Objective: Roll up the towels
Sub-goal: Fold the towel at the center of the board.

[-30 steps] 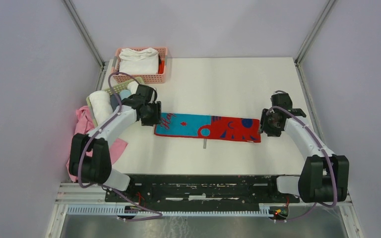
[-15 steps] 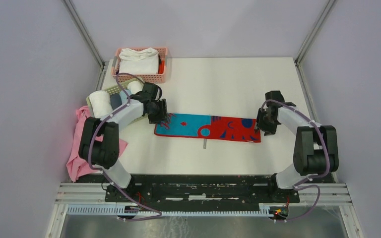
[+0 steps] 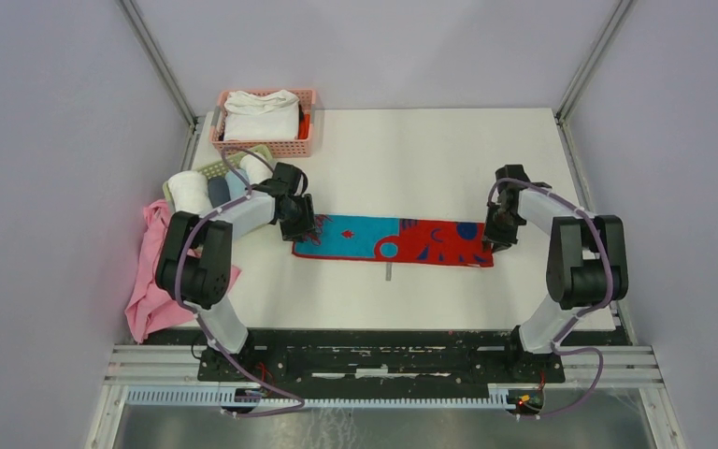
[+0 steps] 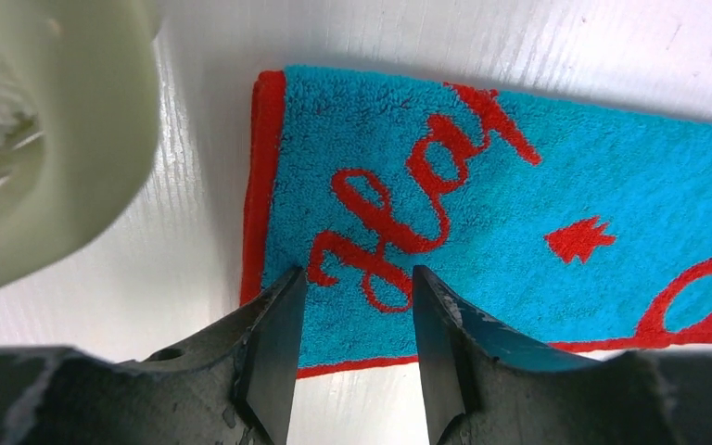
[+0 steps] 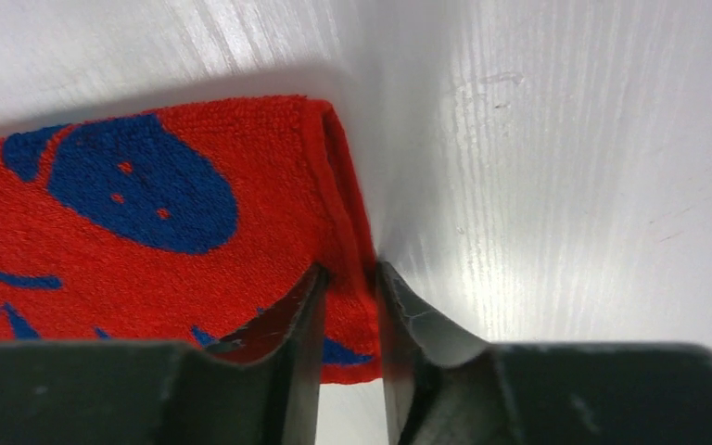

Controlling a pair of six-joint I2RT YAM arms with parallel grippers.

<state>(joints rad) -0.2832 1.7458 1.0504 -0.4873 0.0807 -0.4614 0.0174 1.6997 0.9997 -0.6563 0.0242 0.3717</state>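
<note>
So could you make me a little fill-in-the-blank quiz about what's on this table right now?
The patterned towel lies ___ on the table. The left gripper hangs over its teal end, jaws ___. The right gripper is at its ___ end. The folded towel in the pink basket is ___.
Missing: flat, open, red, white.

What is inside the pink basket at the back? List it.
A folded white towel fills the pink basket, with something red at its right end. Anything beneath the towel is covered.
</note>
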